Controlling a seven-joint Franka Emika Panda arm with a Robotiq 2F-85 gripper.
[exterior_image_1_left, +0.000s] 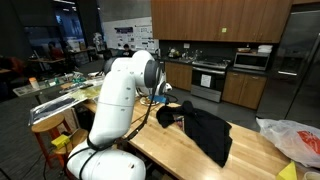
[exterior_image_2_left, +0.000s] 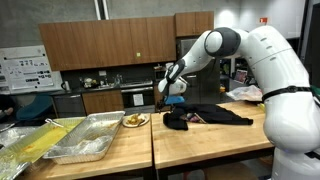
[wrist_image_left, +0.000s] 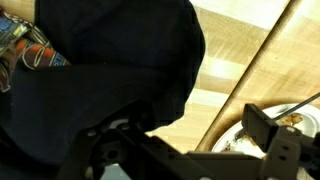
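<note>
The jaws stand wide apart with nothing between them, hovering just above the bunched end of the black garment (exterior_image_2_left: 212, 115). The garment lies spread on the wooden bench (exterior_image_2_left: 200, 148). A plate of food (exterior_image_2_left: 134, 120) sits just beside that end, with metal trays (exterior_image_2_left: 88, 140) farther along.

An exterior view looks from behind the robot arm (exterior_image_1_left: 120, 95), mid-distance, along the wooden counter (exterior_image_1_left: 175, 150) toward twelve o'clock. An exterior view faces the counter's long side, the arm (exterior_image_2_left: 250, 60) at three o'clock. Both share the black garment (exterior_image_1_left: 205, 130). The wrist view hangs close above it.
</note>
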